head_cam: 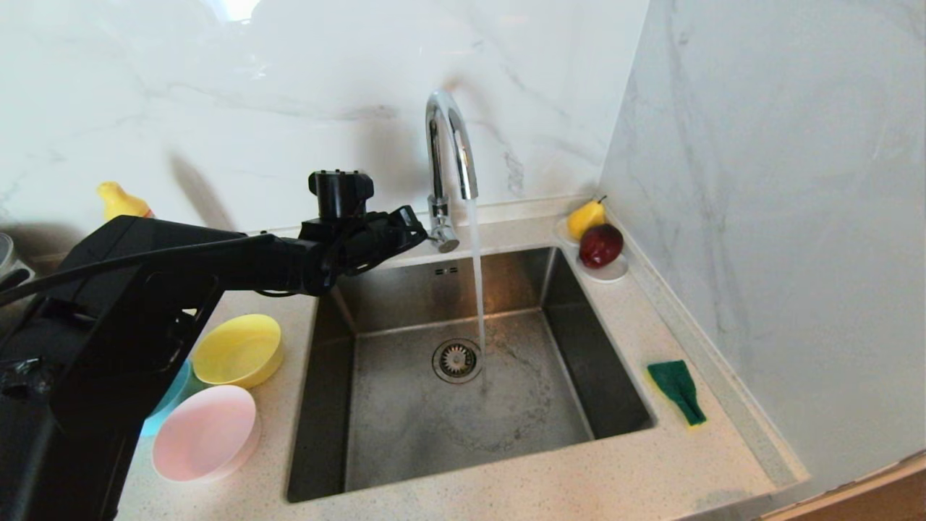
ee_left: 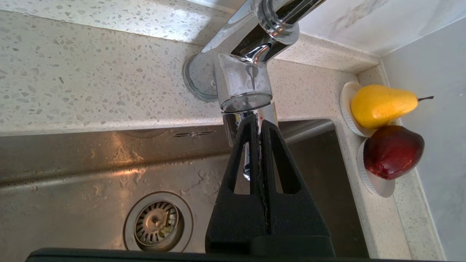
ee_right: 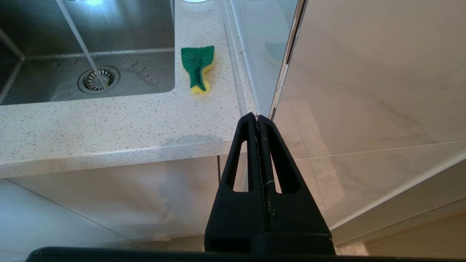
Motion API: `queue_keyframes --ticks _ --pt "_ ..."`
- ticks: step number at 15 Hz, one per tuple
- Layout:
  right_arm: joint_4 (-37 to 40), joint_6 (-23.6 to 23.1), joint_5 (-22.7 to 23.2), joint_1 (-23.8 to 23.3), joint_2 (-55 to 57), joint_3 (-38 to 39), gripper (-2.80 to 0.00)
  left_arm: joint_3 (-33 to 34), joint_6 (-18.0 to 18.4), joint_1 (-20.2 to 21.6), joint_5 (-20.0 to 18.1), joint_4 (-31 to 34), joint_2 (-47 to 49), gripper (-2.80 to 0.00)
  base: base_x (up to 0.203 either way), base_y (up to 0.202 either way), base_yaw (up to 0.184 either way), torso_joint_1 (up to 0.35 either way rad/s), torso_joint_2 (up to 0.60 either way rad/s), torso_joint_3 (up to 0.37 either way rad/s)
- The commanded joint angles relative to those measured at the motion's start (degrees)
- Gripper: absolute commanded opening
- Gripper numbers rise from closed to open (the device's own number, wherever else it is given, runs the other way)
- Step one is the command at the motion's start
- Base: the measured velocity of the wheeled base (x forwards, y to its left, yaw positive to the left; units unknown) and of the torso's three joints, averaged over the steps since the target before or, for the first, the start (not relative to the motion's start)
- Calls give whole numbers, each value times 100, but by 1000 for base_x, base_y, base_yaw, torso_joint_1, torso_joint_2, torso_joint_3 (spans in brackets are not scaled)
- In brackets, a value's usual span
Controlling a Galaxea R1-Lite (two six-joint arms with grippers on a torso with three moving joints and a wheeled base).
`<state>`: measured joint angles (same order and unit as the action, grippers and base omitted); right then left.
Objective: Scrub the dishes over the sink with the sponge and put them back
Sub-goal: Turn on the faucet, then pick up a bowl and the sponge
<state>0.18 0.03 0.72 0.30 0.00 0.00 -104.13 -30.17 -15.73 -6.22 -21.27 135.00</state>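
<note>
My left gripper (head_cam: 416, 230) (ee_left: 257, 118) is shut and empty, its tips against the lever at the base of the chrome faucet (head_cam: 448, 145) (ee_left: 247, 83). Water runs from the spout into the steel sink (head_cam: 405, 427) (ee_left: 72, 160). The yellow bowl (head_cam: 239, 351) and pink bowl (head_cam: 206, 433) sit on the counter left of the sink. The teal bowl (head_cam: 170, 401) is mostly hidden behind my left arm. The green-and-yellow sponge (head_cam: 676, 391) (ee_right: 198, 67) lies on the counter right of the sink. My right gripper (ee_right: 257, 118) hangs shut and empty, parked in front of the counter's front edge.
Two white saucers, one with a yellow pear and one with a red fruit, stand at the sink's back right corner. A yellow bottle top (head_cam: 119, 201) shows at the back left. Marble walls close off the back and the right side.
</note>
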Motion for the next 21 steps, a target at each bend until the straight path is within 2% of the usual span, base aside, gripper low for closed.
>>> queue_keyframes --ticks 1,4,8,11,14,15,19,21 --pt "-1 0 -1 0 0 0 -280 -2 -7 8 6 9 -18 -280 0 0 0 0 0 0" --pt "-1 -3 5 5 0 0 -280 -255 -11 95 18 75 -157 -280 0 0 0 0 0 0" --pt "-1 -3 7 5 0 0 -280 -490 98 325 52 122 -846 -280 0 0 0 0 0 0" --pt "-1 0 -1 -1 0 0 -280 -422 371 441 370 229 -1610 -280 0 0 0 0 0 0" --pt "-1 -3 -1 5 0 0 -280 186 996 461 1166 395 -2593 -280 0 0 0 0 0 0" --pt "-1 -3 3 5 0 0 -280 438 1269 463 1315 398 -2944 -280 0 0 0 0 0 0" --pt "-1 5 -1 5 0 0 -280 1265 2076 514 1588 503 -4517 -280 0 0 0 0 0 0" --pt "-1 -1 2 4 0 0 -280 1974 2406 534 1698 529 -5476 -280 0 0 0 0 0 0"
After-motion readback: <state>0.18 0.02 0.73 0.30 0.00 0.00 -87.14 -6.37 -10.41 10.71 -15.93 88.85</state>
